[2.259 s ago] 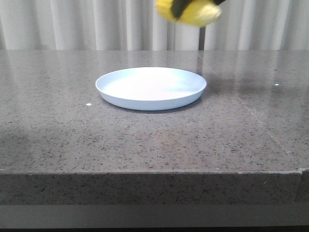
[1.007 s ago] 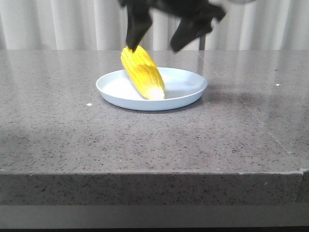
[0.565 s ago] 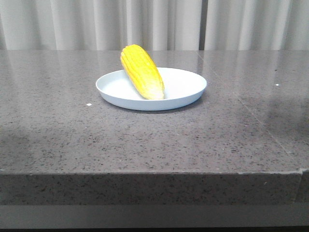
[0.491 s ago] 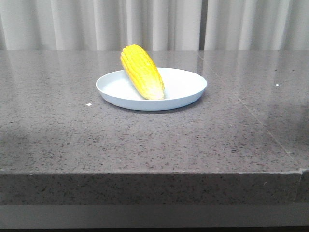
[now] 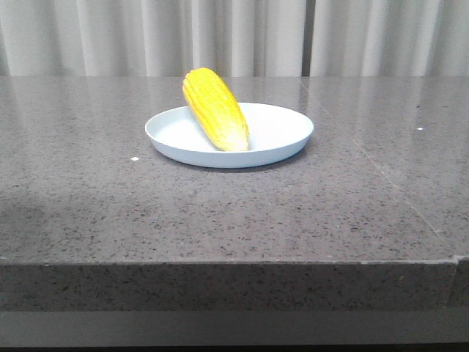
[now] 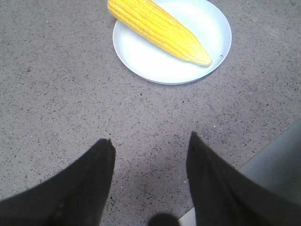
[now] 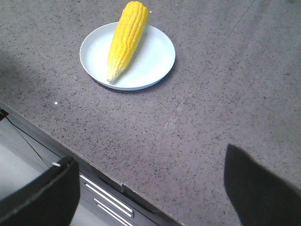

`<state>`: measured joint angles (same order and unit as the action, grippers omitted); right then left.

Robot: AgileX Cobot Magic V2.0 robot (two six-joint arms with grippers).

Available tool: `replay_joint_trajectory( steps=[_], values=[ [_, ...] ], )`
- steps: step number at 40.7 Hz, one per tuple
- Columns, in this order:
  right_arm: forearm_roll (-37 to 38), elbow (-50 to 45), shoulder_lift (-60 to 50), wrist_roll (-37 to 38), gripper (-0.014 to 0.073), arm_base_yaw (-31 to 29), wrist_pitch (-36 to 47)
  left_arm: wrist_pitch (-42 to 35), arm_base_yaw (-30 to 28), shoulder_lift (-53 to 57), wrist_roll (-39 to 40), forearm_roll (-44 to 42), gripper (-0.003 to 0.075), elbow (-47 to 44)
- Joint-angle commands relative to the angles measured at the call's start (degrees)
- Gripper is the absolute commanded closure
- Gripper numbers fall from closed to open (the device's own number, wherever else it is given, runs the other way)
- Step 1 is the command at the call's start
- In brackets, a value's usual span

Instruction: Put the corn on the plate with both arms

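The yellow corn (image 5: 215, 108) lies in the pale blue-white plate (image 5: 282, 139), its thick end resting over the far left rim and its pale tip toward the front. No arm shows in the front view. In the left wrist view the corn (image 6: 157, 29) lies across the plate (image 6: 150, 66), and my left gripper (image 6: 150, 143) is open and empty above bare table, well away from the plate. In the right wrist view the corn (image 7: 127, 38) and plate (image 7: 155, 61) sit far off; my right gripper (image 7: 150, 162) is wide open and empty above the table's front edge.
The grey speckled stone table (image 5: 220, 213) carries only the plate. Its front edge (image 7: 117, 183) has a metal rail below it. White curtains (image 5: 146, 37) hang behind. A seam (image 5: 396, 183) runs across the table's right part.
A gripper carried the corn in from above, set it in the plate and opened. The arm then left the front view. The corn has lain still since.
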<state>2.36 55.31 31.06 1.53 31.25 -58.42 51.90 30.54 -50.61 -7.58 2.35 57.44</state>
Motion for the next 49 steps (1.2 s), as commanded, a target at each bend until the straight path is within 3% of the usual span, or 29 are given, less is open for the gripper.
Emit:
replay_joint_trajectory(
  steps=[1,8,13,22,29,49],
  values=[
    [0.7,-0.1,-1.6,-0.4,-0.0051,-0.3,3.7,-3.6,0.5,0.3,0.5,0.3,0.0365,1.4],
    [0.7,-1.1,-2.0,-0.3,-0.0051,-0.3,3.7,-3.6,0.5,0.3,0.5,0.3,0.0388,1.4],
    [0.7,-1.1,-2.0,-0.3,0.0006,-0.3,3.7,-3.6,0.5,0.3,0.5,0.3,0.0476,1.4],
    [0.7,-1.1,-2.0,-0.3,0.0419,-0.3,3.7,-3.6,0.5,0.3,0.5,0.3,0.067,1.4],
    [0.7,-1.1,-2.0,-0.3,0.0657,-0.3,3.7,-3.6,0.5,0.3,0.5,0.3,0.0741,1.4],
    [1.1,-1.1,-1.6,-0.1,0.0661,-0.4,5.7,-3.8,0.5,0.3,0.5,0.3,0.0741,1.4]
  ],
)
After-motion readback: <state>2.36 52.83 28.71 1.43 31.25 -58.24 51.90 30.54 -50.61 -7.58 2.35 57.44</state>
